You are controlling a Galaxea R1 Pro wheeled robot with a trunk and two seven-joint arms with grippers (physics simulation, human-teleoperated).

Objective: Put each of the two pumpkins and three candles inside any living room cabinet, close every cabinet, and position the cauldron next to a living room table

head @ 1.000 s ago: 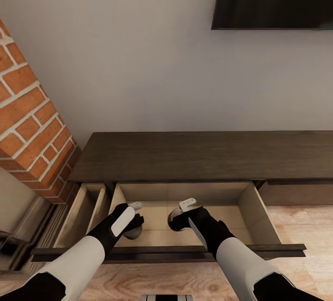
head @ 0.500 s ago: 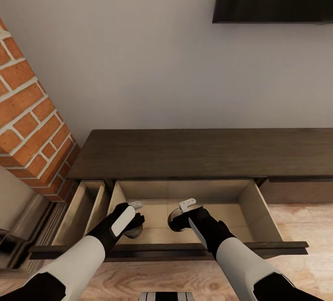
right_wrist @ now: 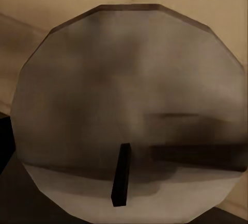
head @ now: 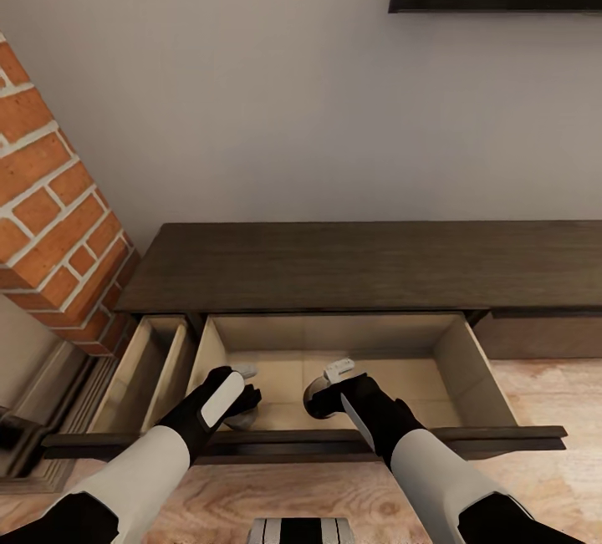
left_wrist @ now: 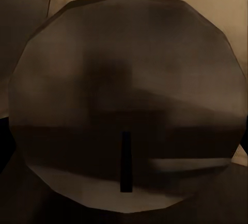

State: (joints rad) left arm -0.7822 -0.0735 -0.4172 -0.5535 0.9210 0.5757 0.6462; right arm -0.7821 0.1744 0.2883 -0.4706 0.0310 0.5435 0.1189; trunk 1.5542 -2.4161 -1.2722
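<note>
Reaching into the cabinet's (head: 359, 268) open drawer (head: 334, 352), your left gripper (head: 242, 394) and right gripper (head: 330, 385) each clasp a candle (left_wrist: 126, 110) (right_wrist: 129, 110), wick end facing each wrist camera.

The cabinet (head: 368, 264), a long low dark-brown console, stood against the pale wall on the wood floor (head: 535, 398), its top bare. Two of its drawers were pulled out: a wide drawer (head: 456, 352) with a light-wood interior and, beside it, a narrow drawer (head: 150, 368) next to the brick fireplace (head: 50, 218).
</note>
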